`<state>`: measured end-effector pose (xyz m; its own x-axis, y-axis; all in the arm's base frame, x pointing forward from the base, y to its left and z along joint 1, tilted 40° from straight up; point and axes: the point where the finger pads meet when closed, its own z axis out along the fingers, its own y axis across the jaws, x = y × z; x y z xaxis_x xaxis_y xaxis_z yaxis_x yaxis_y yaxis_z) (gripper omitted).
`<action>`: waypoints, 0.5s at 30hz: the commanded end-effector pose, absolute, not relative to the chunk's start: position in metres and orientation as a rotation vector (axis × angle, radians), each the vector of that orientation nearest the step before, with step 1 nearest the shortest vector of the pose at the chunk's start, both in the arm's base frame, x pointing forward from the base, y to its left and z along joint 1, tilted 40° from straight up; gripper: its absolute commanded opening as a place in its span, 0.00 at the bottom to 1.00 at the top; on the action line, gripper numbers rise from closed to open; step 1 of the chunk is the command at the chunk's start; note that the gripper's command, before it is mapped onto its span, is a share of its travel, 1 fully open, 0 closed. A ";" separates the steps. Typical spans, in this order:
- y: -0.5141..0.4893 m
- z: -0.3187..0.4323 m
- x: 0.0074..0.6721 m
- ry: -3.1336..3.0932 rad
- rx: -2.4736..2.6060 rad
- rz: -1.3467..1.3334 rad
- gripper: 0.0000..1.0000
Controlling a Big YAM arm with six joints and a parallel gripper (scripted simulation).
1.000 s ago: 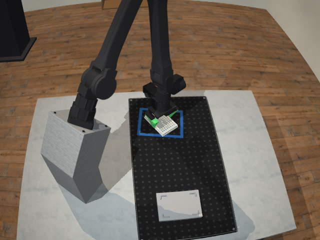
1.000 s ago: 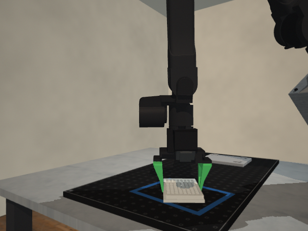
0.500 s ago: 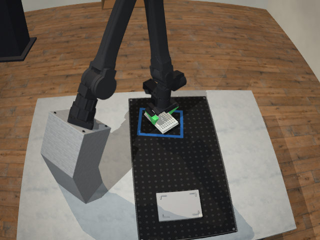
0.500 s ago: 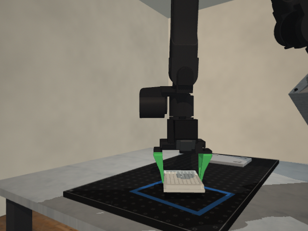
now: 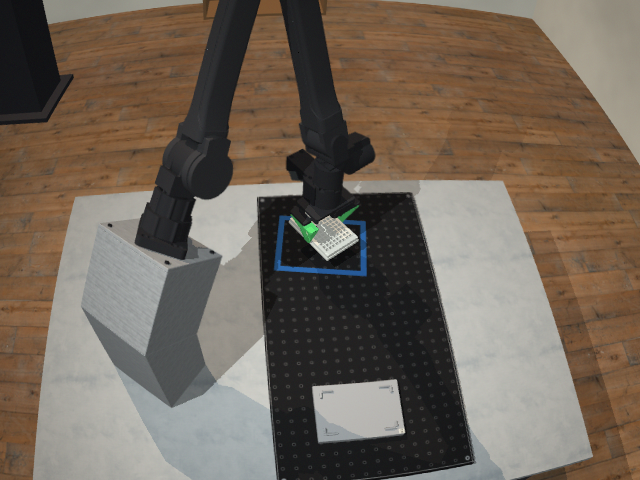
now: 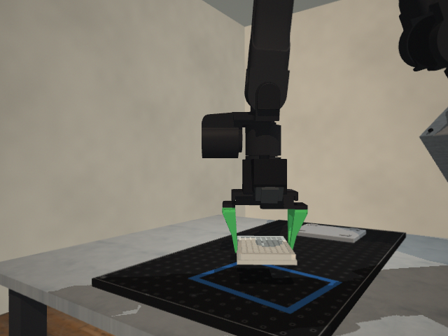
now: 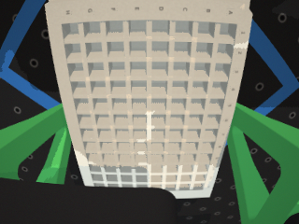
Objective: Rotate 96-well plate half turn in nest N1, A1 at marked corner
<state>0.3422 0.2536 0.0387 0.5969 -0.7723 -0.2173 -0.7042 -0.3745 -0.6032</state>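
- From the wrist view, nearest the lens, the 96-well plate (image 7: 149, 88) fills the frame, wells up, with a green finger (image 7: 37, 140) pressed to each long side.
- The claw (image 6: 264, 239) is clamped on the plate across its short width, probably because that span fits between the fingers.
- The exterior view shows what the wrist view cannot: the plate hangs above the deck (image 6: 144, 278), with a dark shadow under it, so it is lifted off rather than resting.
- Below it lies the blue taped outline of spot B1 (image 5: 320, 269), near the far end of the counter (image 5: 516, 310); the top view shows the plate skewed to the tape's sides, which suits a turn made in stages.
- The top view alone shows the whole layout: nest N1 (image 5: 358, 411) sits bare at the deck's near end, well apart from the plate, with its corner locators free.
- The printed letters and numbers put well A1 at the top right in the wrist view.
- Judged from this, the plate awaits carrying back to N1.
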 end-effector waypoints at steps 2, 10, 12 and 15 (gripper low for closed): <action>0.247 0.051 0.342 1.153 -2.150 -0.143 0.00; 0.241 0.060 0.335 1.152 -2.153 -0.140 0.00; 0.241 0.062 0.334 1.150 -2.153 -0.141 0.00; 0.237 0.062 0.335 1.162 -2.154 -0.140 0.00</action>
<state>0.3346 0.2433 0.0586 0.5990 -0.7710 -0.2163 -0.6997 -0.3726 -0.6096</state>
